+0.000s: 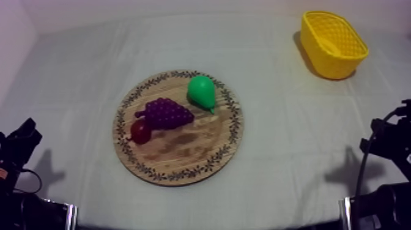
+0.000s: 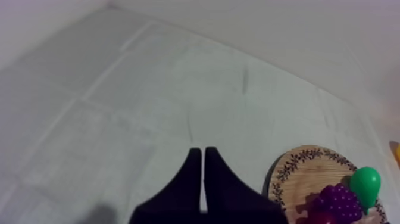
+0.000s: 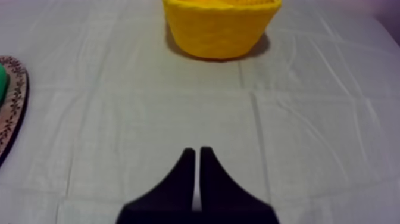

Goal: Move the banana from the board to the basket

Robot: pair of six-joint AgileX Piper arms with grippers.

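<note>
Across the table in the top view lies a grey-white cloth (image 1: pixel 281 153), creased in faint squares, with a pale wall (image 1: pixel 183 9) rising behind its far edge. The round wooden board (image 1: pixel 183 150) sits near the middle, flat, with a dark leafy pattern round its rim. On it are a smooth green pear (image 1: pixel 202 92) at the far side, a knobbly purple bunch of grapes (image 1: pixel 164 113) just beside it, and a small red fruit (image 1: pixel 140 131) touching the grapes at their left. The yellow basket (image 1: pixel 333 67), oval with lattice walls, stands well apart from the board, far off to its right; I cannot tell whether anything lies inside.

From the left wrist view, the left gripper (image 2: pixel 201 152) hangs over bare cloth beside the board (image 2: pixel 297 170), its two black fingers together as a narrow wedge, holding nothing. The pear (image 2: pixel 365 183) and grapes (image 2: pixel 339 202) sit on the board.

From the right wrist view, the right gripper (image 3: pixel 197 152) has its fingers likewise pressed together on nothing, over cloth in front of the basket, well right of the board.
</note>
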